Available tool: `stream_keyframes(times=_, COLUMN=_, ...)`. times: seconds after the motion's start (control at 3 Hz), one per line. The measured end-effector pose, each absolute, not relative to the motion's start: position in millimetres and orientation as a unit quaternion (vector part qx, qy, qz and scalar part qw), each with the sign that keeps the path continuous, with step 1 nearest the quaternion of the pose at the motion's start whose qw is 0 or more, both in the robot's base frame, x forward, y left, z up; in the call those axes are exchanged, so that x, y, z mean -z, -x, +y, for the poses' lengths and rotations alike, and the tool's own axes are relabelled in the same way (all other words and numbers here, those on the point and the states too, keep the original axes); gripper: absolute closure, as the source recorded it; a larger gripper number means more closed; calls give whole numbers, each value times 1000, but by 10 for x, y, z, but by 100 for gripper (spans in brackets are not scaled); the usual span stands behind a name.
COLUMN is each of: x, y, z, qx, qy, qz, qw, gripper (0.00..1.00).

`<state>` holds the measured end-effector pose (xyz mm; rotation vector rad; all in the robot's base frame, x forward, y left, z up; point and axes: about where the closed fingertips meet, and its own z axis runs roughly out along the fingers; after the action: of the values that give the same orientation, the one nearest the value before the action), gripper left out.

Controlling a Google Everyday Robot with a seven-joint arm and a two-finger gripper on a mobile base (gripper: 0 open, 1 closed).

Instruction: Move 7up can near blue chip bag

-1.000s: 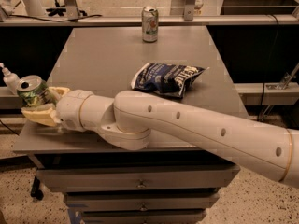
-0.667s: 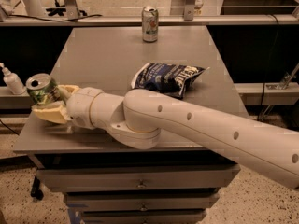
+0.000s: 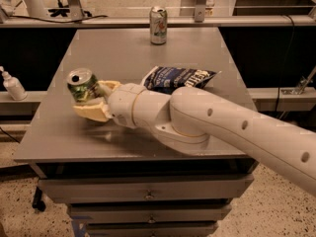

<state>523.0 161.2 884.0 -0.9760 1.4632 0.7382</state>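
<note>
one 7up can (image 3: pixel 83 85) is gripped, tilted, by the claw (image 3: pixel 93 99) over the bench (image 3: pixel 123 48), apart from the blue chip bag (image 3: pixel 177 78), ready for carriage nearer.

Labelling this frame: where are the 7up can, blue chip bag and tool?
7up can (image 3: pixel 84 90): camera view, green side wall.
blue chip bag (image 3: pixel 174 78): camera view, middle of its front.
tool (image 3: pixel 89 98): camera view, between fingertips, gripping the can, left on the table (image 3: pixel 148 51).

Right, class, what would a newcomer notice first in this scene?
The big white arm stretched across the grey table, its gripper shut on the tilted 7up can at the left. Just behind the arm lies the blue chip bag, with a silver can at the far edge.
</note>
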Motion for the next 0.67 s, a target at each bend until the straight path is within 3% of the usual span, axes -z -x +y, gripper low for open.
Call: stream_keyframes(times=0.67, x=-8850, y=-5195, z=577, qx=-265, qy=378, qz=662, qw=591, gripper=100)
